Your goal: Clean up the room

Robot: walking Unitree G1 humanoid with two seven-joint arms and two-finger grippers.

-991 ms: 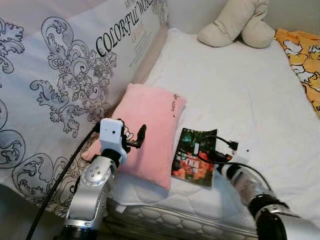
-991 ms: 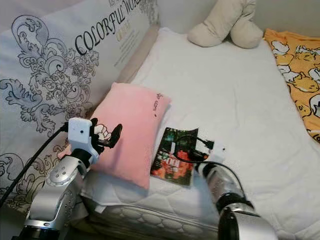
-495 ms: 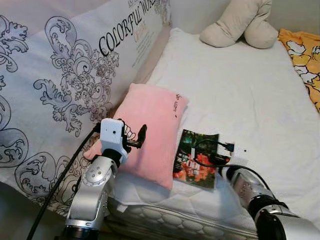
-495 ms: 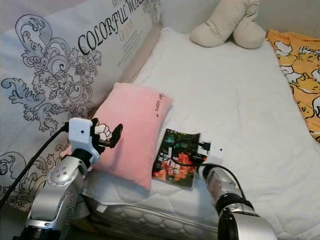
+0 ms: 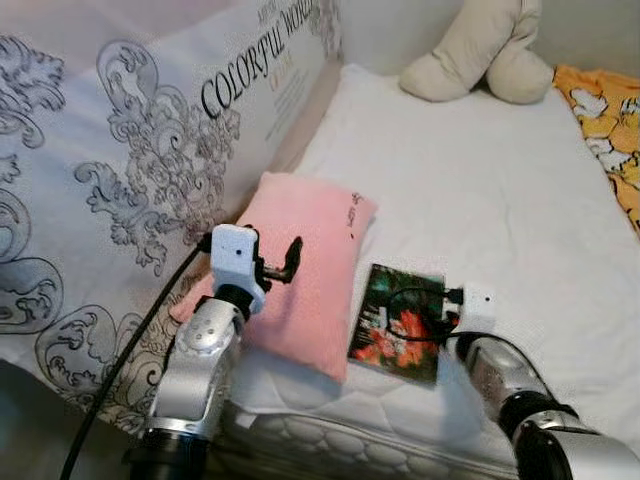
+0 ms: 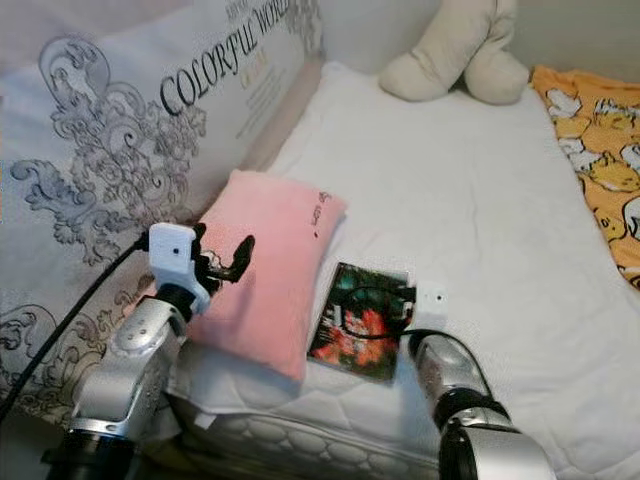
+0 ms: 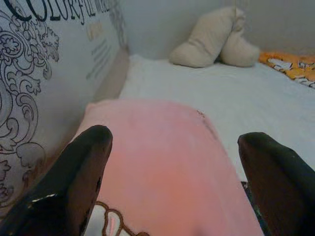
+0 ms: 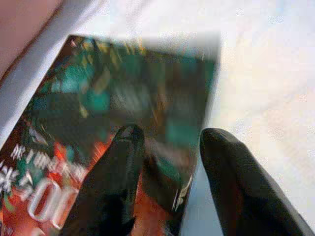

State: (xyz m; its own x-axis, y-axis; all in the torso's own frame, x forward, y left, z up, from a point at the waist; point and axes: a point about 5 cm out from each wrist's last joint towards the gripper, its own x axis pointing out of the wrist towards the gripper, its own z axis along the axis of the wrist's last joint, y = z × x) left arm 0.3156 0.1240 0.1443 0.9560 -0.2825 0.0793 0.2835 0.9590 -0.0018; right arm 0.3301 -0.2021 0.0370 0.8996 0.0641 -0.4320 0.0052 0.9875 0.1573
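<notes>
Bed (image 5: pixel 480 190): pink pillow (image 5: pixel 305 250) beside magazine (image 5: pixel 400 325); right gripper (image 8: pixel 170 182) fingers apart astride magazine edge; left gripper (image 7: pixel 177 177) fingers apart above pillow.

On the mattress (image 5: pixel 500 190), the book (image 5: pixel 397 322) lies right of the pillow (image 5: pixel 305 265), plush toy (image 5: pixel 478 55) behind.

The print on the book's (image 8: pixel 113 123) cover is smeared by blur in the right wrist view, and its near end is cut off by the picture's edge. The orange blanket (image 5: pixel 610 130) at the mattress's (image 5: pixel 480 170) far right corner is only partly framed.
</notes>
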